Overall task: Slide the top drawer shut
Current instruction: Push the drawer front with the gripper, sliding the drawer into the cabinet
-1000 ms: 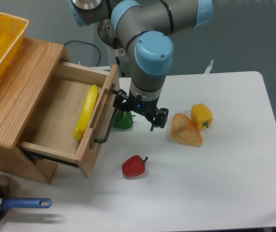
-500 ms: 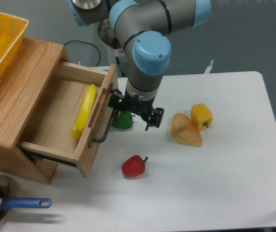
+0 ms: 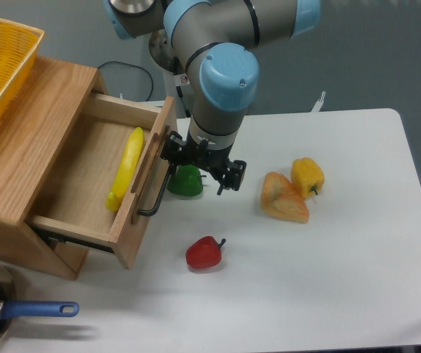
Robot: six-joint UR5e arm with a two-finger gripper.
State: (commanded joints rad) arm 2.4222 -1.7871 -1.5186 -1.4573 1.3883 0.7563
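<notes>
**Inspector:** Where is the top drawer, and how will it handle?

**Me:** The top drawer (image 3: 93, 173) stands well out of the cabinet (image 3: 26, 132), a yellow vegetable (image 3: 125, 168) lying inside. Rigid oak, light load; I judge it will run on its slides under a steady push. Best contact: the flat front panel beside the black bar handle (image 3: 154, 191).

**Inspector:** Your gripper?

**Me:** My gripper (image 3: 199, 163) sits at the panel's 3 o'clock, jaws spread, grasping nothing. A green pepper (image 3: 186, 181) sits beneath it.

Hand (image 3: 199, 166) spread against handle (image 3: 155, 179) of open top drawer (image 3: 96, 176).
</notes>
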